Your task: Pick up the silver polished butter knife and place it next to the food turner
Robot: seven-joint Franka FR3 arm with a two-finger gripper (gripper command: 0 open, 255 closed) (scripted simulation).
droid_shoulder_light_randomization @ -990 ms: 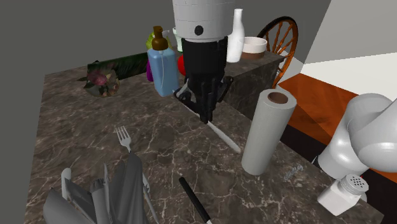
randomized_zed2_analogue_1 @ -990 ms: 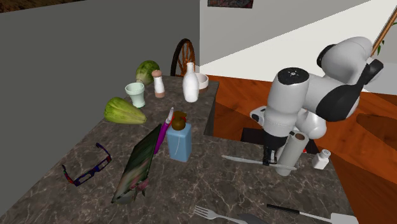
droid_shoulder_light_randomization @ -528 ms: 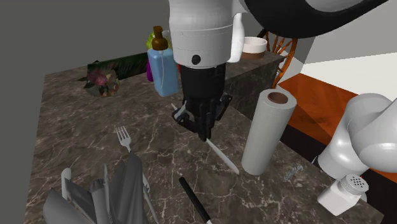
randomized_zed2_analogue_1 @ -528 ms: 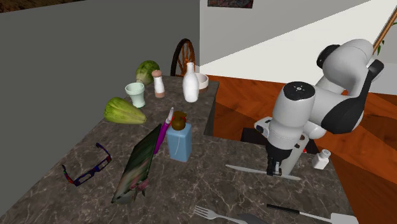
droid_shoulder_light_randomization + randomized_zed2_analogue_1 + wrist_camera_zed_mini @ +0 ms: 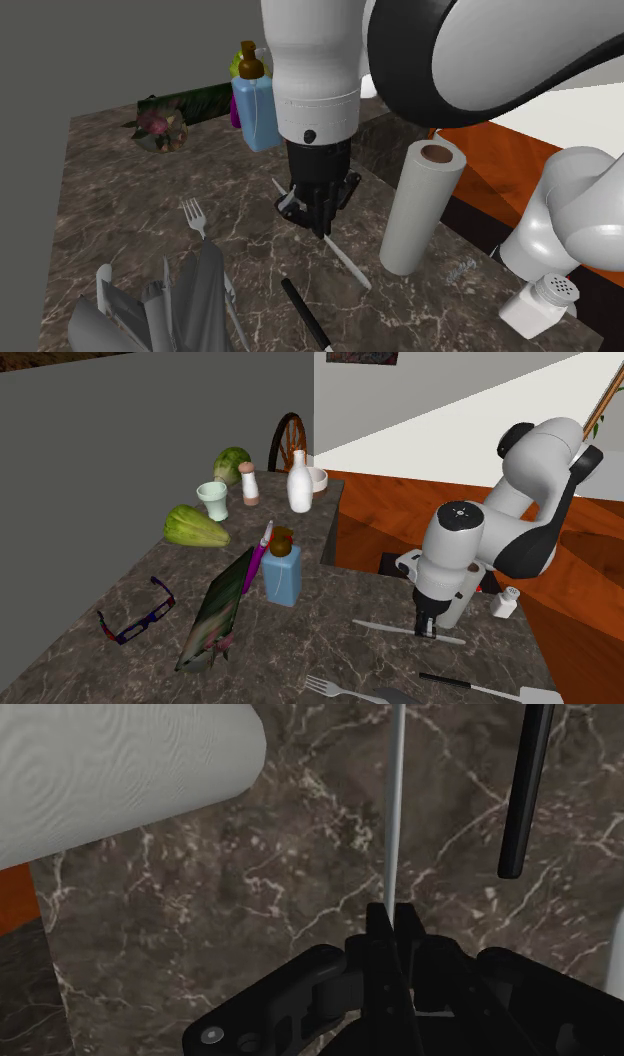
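Shoulder view, mid-frame: clamping butter knife (image 5: pixel 345 262) tight in gripper (image 5: pixel 322 228). Left of paper towel roll (image 5: pixel 420 205), food turner (image 5: pixel 305 315) handle bottom centre.

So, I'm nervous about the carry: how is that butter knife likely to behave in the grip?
The butter knife looks thin and straight, so probably stiff and light. The end effector pinches its smooth flat sides, so it might slip or pivot. It juts out both ways, so an end could clip the paper towel roll.
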